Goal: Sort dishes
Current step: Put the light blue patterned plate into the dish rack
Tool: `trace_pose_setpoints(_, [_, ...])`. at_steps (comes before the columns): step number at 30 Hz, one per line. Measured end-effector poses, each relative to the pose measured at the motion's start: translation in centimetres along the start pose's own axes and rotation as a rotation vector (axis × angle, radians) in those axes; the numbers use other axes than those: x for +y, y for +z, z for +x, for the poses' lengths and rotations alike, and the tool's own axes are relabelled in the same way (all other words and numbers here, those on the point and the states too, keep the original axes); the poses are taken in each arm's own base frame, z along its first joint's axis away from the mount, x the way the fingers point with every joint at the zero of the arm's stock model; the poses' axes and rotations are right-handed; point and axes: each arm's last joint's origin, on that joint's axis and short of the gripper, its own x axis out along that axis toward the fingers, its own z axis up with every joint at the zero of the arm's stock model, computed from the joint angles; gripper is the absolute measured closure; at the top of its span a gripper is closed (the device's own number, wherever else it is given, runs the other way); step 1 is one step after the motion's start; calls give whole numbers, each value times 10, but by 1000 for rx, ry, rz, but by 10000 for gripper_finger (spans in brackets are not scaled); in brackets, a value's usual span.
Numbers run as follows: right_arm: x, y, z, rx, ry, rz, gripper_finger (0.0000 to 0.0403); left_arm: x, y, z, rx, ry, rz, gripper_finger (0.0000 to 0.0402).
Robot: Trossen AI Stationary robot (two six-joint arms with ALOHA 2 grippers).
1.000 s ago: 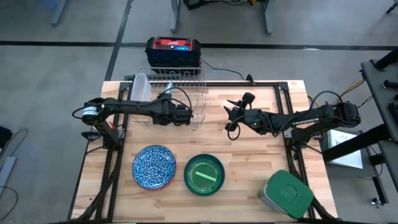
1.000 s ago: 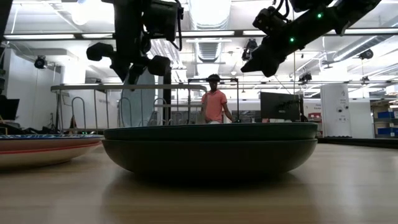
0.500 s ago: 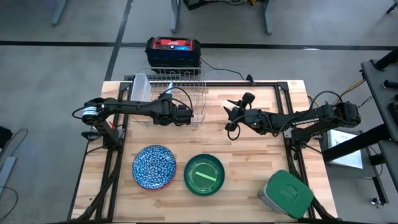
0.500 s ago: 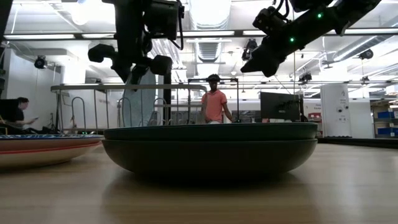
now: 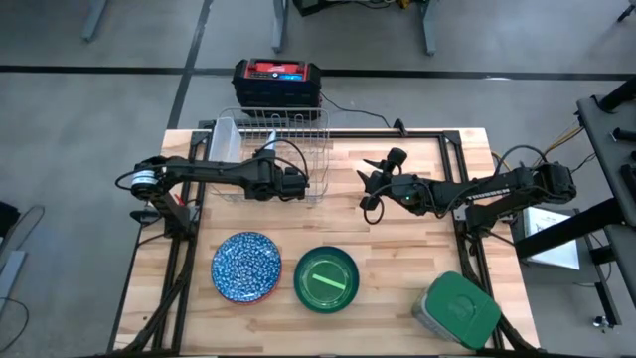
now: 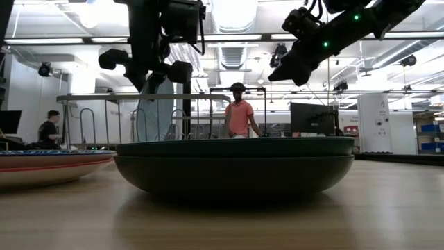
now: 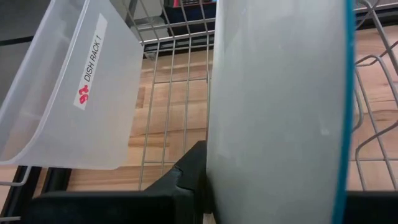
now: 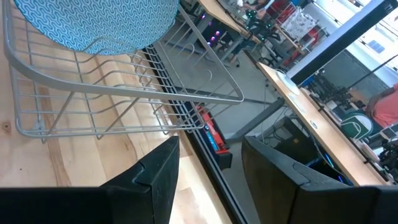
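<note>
The left hand (image 5: pixel 301 185) hung at the front edge of the wire rack (image 5: pixel 278 124), on the far side of the desk (image 5: pixel 397 259). In its wrist view a light blue plate (image 7: pixel 273 112) stood on edge right against it, the pale underside filling most of the view. Whether the hand was clamped on that plate or letting go, I could not tell. The plate stood among the rack's wires, next to the clear plastic tray (image 7: pixel 62 93) labelled as a dish rack.

The right hand (image 5: pixel 366 192) hovered above the desk, just beside the rack, with its jaws apart and nothing between them. Its wrist view looked over at the rack (image 8: pixel 124 93) and the patterned face of the same plate (image 8: pixel 93 25).

Across the last second neither arm had shifted visibly, and the dishes lay as before. Only a person far off in the room had changed place. That stillness suggests the plate was already seated and the left arm was about to finish this placement.

Nearer the front edge, a blue patterned plate (image 5: pixel 245 267) on a reddish one and a dark green bowl (image 5: pixel 326 279) were not yet racked. The green-lidded container (image 5: pixel 457 310) sat apart at the right corner.
</note>
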Motion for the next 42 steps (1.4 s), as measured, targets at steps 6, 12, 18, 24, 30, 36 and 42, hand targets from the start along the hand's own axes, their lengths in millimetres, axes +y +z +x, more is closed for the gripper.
trace_pose_setpoints(6, [0, 0, 0, 0, 0, 0, 234, 0, 0, 0, -1, 0, 0, 304])
trace_pose_setpoints(12, [0, 0, 0, 0, 0, 0, 236, 0, 0, 0, 0, 0, 6, 267])
trace_pose_setpoints(18, [0, 0, 0, 0, 0, 0, 231, 0, 0, 0, 9, -1, 7, 233])
trace_pose_setpoints(24, [0, 0, 0, 0, 0, 0, 233, -2, 4, -5, 48, -22, 46, 211])
trace_pose_setpoints(30, [0, 0, 0, 1, 0, -1, 228, -5, 18, -20, 61, -73, 85, 203])
trace_pose_setpoints(36, [0, 0, 0, 0, 0, -1, 228, -5, 27, -28, 53, -90, 114, 203])
trace_pose_setpoints(42, [0, 0, 0, 0, 0, -1, 226, -4, 28, -30, 52, -86, 125, 203])
